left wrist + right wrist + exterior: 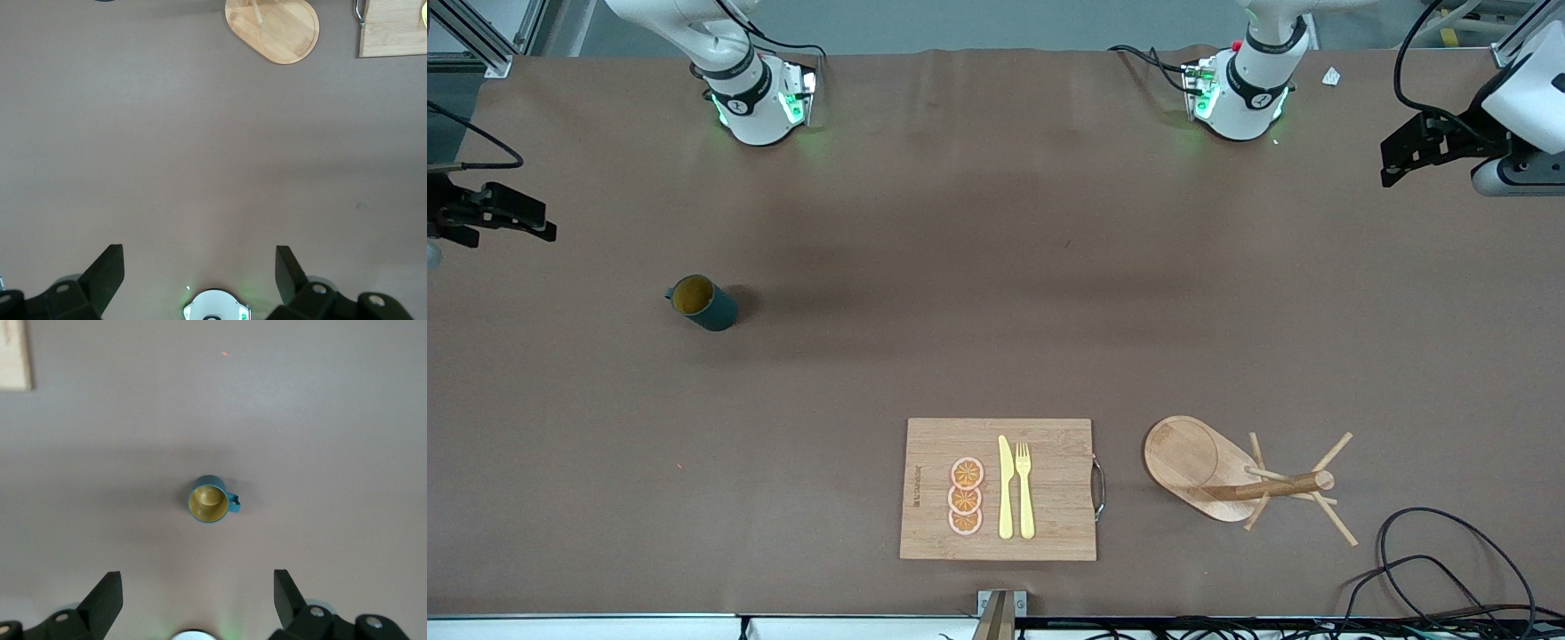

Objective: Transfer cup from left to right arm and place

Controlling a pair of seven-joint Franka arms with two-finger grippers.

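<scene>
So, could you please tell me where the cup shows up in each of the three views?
Front view: the cup stands upright on the bare table, toward the right arm's end.
Left wrist view: not in it.
Right wrist view: near the middle, seen from above, yellow inside showing.
Shared landmark: the cutting board, whose corner shows in both wrist views.

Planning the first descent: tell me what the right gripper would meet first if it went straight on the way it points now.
The right gripper, open, points down at the table. Straight on, it would probably meet bare tabletop beside the upright cup, which sits slightly off its centre line; depth is unclear.
</scene>
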